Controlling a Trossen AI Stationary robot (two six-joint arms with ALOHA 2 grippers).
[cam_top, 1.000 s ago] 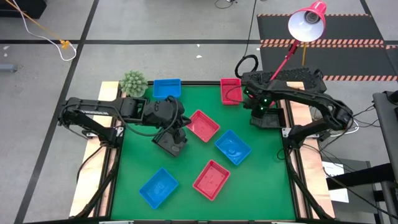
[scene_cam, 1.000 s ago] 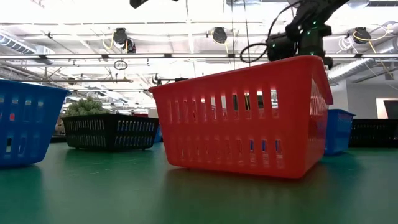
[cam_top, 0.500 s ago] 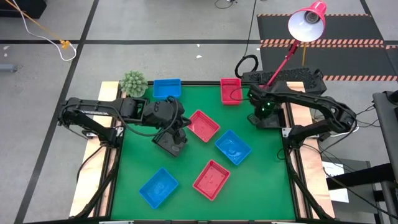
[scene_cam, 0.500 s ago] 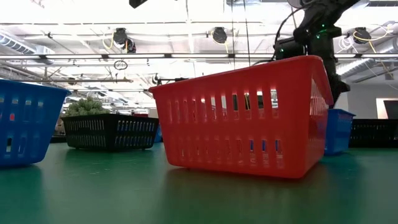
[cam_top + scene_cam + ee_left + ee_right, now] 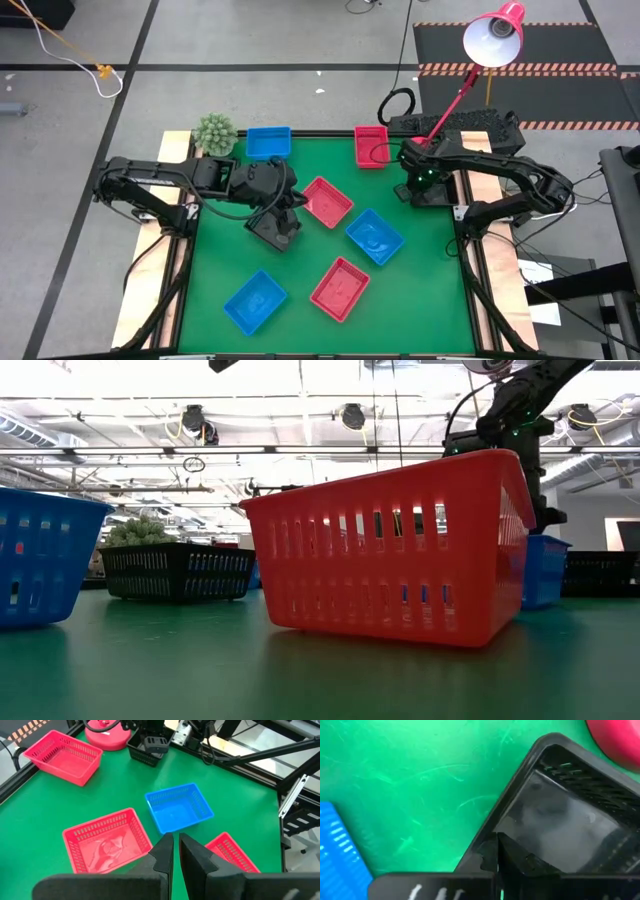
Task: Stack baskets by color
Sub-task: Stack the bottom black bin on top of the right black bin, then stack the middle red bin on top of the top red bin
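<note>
Slatted plastic baskets upright on green tabletop: blue and red at far edge, black right edge, others scattered mid-tabletop.

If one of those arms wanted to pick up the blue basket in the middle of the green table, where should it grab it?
Probably by a rim. The blue basket sits upright and open, turned diagonally on the table, with thin slatted walls a tool could pinch from above, one finger inside and one outside. Its long side facing away from the red basket looks freest, since that neighbour sits close by its other side.
</note>
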